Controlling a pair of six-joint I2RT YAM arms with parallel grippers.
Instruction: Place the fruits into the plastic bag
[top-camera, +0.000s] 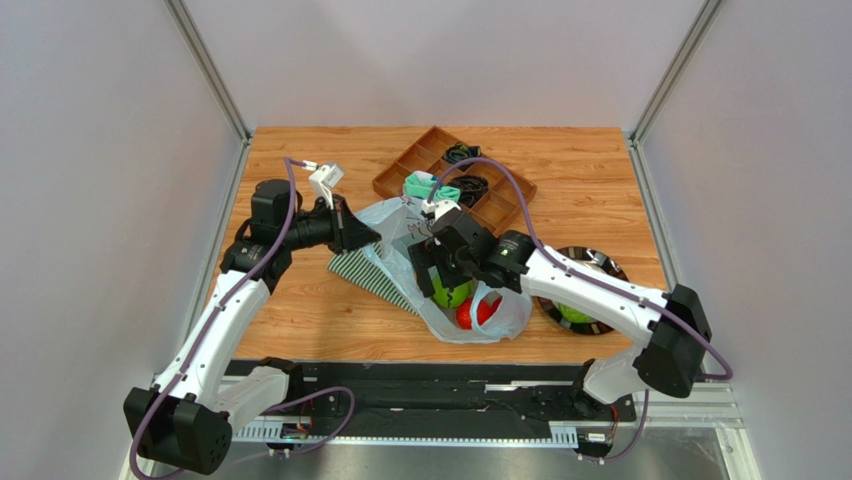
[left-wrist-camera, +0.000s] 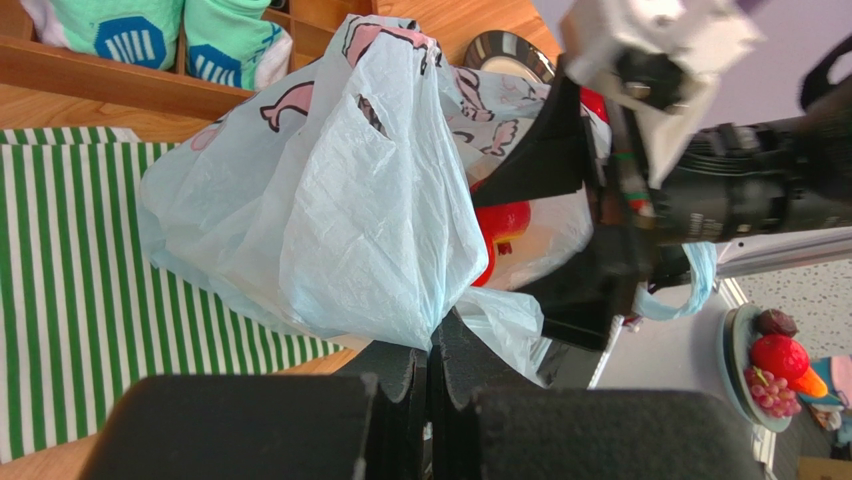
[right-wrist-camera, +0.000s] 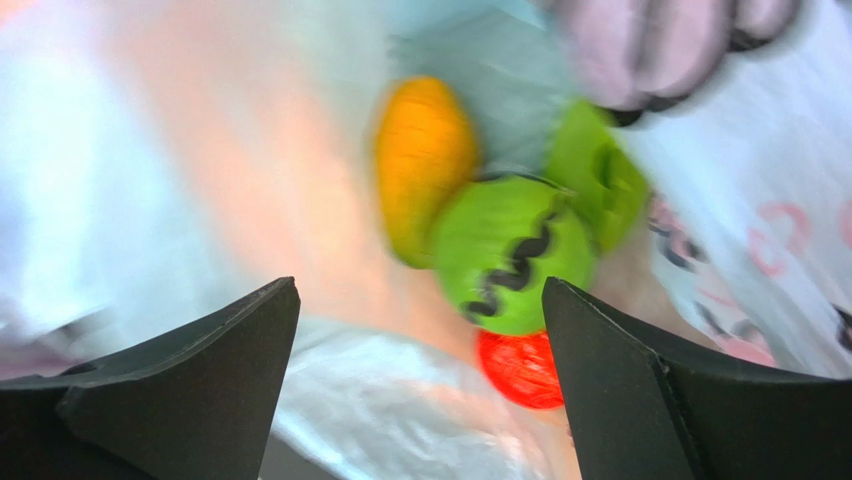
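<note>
The pale-blue plastic bag (top-camera: 500, 318) lies mid-table, partly on a green-and-white striped cloth. My left gripper (top-camera: 362, 236) is shut on a gathered fold of the bag's rim (left-wrist-camera: 350, 190), jaws pressed together (left-wrist-camera: 435, 350). My right gripper (top-camera: 428, 272) is open and empty at the bag's mouth (right-wrist-camera: 420, 345). Inside the bag lie a yellow-orange mango (right-wrist-camera: 425, 165), a green striped fruit (right-wrist-camera: 515, 255), a green bumpy fruit (right-wrist-camera: 595, 180) and a red round fruit (right-wrist-camera: 520, 367). From above a green fruit (top-camera: 452, 294) and a red fruit (top-camera: 472, 314) show through the plastic. A red fruit (left-wrist-camera: 505, 222) shows in the left wrist view.
A dark plate (top-camera: 608, 268) at the right holds a green fruit (top-camera: 573, 313). A wooden compartment tray (top-camera: 400, 172) at the back holds teal socks (top-camera: 432, 187) and black cables (top-camera: 462, 153). The striped cloth (top-camera: 362, 272) lies under the bag (left-wrist-camera: 60, 290).
</note>
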